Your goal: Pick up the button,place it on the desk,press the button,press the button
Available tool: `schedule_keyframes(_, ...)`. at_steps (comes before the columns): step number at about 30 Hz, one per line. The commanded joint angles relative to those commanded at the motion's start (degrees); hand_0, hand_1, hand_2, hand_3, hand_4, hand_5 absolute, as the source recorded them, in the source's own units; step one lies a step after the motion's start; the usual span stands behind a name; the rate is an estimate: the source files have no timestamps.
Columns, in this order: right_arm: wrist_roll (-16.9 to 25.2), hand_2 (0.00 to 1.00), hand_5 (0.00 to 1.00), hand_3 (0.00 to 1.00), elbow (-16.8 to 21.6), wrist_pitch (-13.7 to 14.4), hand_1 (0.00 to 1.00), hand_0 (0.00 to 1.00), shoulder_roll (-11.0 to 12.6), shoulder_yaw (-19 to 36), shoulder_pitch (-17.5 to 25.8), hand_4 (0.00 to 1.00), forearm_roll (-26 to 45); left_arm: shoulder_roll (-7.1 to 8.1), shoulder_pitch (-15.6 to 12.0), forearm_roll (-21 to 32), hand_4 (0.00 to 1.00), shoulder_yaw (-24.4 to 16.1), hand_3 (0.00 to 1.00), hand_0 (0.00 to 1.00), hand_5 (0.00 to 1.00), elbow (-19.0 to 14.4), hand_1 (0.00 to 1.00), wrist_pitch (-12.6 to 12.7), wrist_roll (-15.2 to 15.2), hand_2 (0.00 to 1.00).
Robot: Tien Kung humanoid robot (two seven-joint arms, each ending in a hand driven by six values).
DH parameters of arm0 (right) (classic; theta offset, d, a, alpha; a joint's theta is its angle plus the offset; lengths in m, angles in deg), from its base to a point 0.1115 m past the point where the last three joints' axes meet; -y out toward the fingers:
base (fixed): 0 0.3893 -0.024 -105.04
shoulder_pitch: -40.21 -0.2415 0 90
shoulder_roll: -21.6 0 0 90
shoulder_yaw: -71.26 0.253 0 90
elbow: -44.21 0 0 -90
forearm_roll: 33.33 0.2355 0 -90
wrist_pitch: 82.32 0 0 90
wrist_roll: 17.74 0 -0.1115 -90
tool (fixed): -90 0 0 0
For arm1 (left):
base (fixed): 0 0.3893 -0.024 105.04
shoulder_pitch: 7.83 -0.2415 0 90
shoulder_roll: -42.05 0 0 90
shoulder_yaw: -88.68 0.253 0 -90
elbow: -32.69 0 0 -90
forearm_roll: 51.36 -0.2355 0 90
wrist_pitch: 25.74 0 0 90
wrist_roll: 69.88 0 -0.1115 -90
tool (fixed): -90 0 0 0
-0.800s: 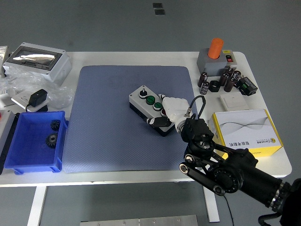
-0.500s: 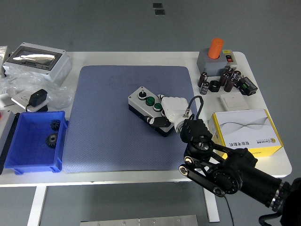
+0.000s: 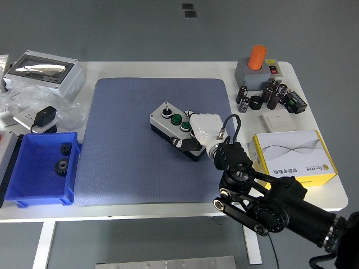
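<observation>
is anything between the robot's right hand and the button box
No. The right hand is already on the near right end of the button box, which it is lifting off the blue mat. Nothing visible stands between them.

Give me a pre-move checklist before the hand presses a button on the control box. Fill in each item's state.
1. Button box lies on the blue mat: no; the right hand is lifting it off the mat, clear of its edges.
2. Right hand at the box: ok; it covers the box's right end.
3. Grip on the box: ok; the fingers and thumb hold its right end.
4. Buttons reachable: ok; the green button and black knob show uncovered.
5. Space around the box: ok; the blue bin and yellow box stand well apart.
6. Left arm: cannot tell; not in view.
</observation>
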Motion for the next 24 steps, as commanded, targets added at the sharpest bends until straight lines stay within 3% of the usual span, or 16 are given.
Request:
schedule_keyframes(8, 9.63, 0.377, 0.002, 0.482, 1.92, 2.17, 0.273, 0.048, 2.72, -1.07, -1.57, 0.225, 2.02, -0.08, -0.07, 0.38, 0.898, 0.30, 0.749, 0.652, 0.547, -0.03, 0.615, 0.27, 0.04, 0.620)
schedule_keyframes(15, 20.91, 0.390, 0.002, 0.488, 5.78, 0.07, 0.283, 0.068, 6.59, -6.24, -4.25, 0.204, 3.35, -0.16, -0.14, 0.44, 0.897, 0.49, 0.749, 0.651, 0.546, -0.08, 0.615, 0.43, 0.15, 0.620)
schedule_keyframes(24, 30.19, 0.389, 0.002, 0.488, 1.72, 0.85, 0.290, 0.092, 5.38, -8.81, -4.67, 0.191, 3.10, -0.47, -0.05, 0.34, 0.894, 0.68, 0.748, 0.651, 0.544, -0.12, 0.616, 0.31, 0.15, 0.620)
